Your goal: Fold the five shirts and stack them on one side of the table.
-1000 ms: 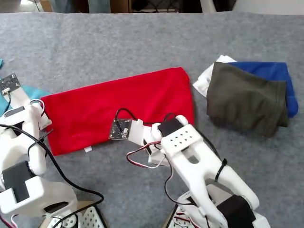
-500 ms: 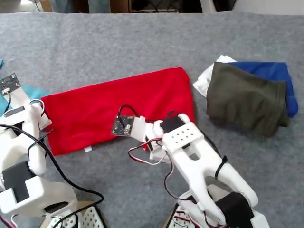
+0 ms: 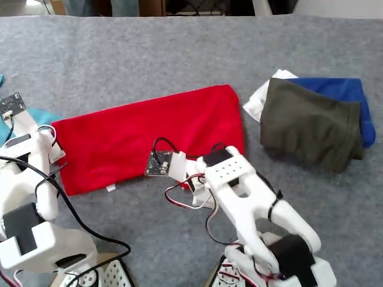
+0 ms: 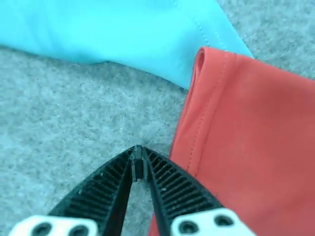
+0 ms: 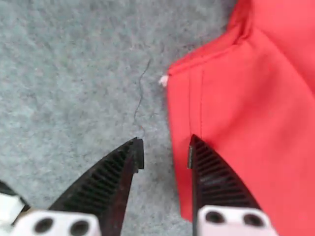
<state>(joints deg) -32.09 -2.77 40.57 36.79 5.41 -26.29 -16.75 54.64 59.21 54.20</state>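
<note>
Red shirt (image 3: 149, 137): folded to a long flat band, centre of table (image 3: 119, 60), right end slightly farther than left end.
R gripper (image 5: 165, 150): open, holds nothing; at near edge of red shirt, one finger over the cloth, other over grey table, hem between them.
L gripper (image 4: 139, 164): closed, tips together, empty; over table just beside left end of red shirt.
Cyan shirt (image 4: 123, 29): left side, meets far-left corner of red shirt.
Olive shirt (image 3: 308, 125): right side, folded, on top of blue shirt (image 3: 344, 89) and white shirt (image 3: 260, 98).
</note>
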